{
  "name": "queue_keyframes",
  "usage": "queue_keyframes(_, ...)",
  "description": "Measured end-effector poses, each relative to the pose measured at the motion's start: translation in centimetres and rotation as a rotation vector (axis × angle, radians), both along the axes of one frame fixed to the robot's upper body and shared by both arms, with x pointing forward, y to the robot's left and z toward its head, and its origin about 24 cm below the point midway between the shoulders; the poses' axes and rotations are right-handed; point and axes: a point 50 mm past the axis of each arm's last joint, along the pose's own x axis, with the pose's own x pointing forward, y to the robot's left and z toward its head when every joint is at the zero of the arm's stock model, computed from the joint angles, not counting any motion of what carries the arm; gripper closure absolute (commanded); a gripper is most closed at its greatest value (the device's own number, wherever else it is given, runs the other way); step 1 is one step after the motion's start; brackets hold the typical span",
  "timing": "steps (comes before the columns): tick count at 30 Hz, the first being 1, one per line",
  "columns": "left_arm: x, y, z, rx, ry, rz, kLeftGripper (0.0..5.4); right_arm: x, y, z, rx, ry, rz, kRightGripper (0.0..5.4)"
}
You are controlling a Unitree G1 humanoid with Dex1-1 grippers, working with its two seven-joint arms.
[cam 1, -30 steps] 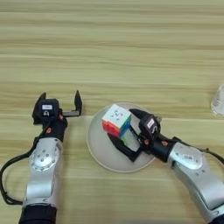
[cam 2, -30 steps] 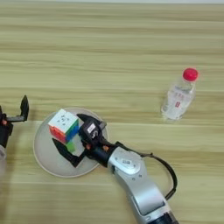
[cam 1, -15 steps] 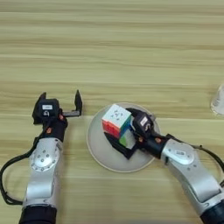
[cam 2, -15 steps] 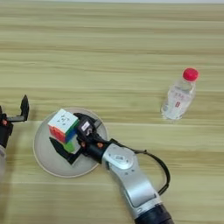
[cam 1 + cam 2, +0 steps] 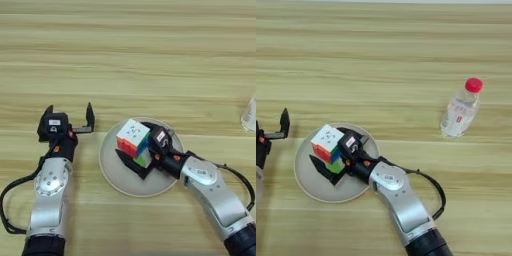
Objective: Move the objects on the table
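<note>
My right hand has crept slightly further over the plate, fingers still open around the puzzle cube, likely about to close. My left hand waits spread, left of the plate.

Robot test bench — bare wooden table, props.

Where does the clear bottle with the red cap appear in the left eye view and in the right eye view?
Left eye view: only a clear sliver of the bottle shows at the right edge, cap out of the picture.
Right eye view: the whole bottle lies right of centre, red cap toward the top.
Shared landmark: the round plate holding the puzzle cube, left of the bottle in both views.
</note>
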Motion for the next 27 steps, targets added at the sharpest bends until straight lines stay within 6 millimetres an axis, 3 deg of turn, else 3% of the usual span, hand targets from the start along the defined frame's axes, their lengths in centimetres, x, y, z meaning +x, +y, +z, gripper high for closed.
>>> queue_keyframes(15,0.0,0.0,0.0,0.002,0.000,0.006,0.00,0.1,-0.1,-0.1,0.001,0.004,-0.011,2.07)
queue_keyframes(27,0.0,0.0,0.0,0.002,-0.001,0.006,0.00,0.2,-0.6,1.3,0.001,-0.061,-0.057,2.08)
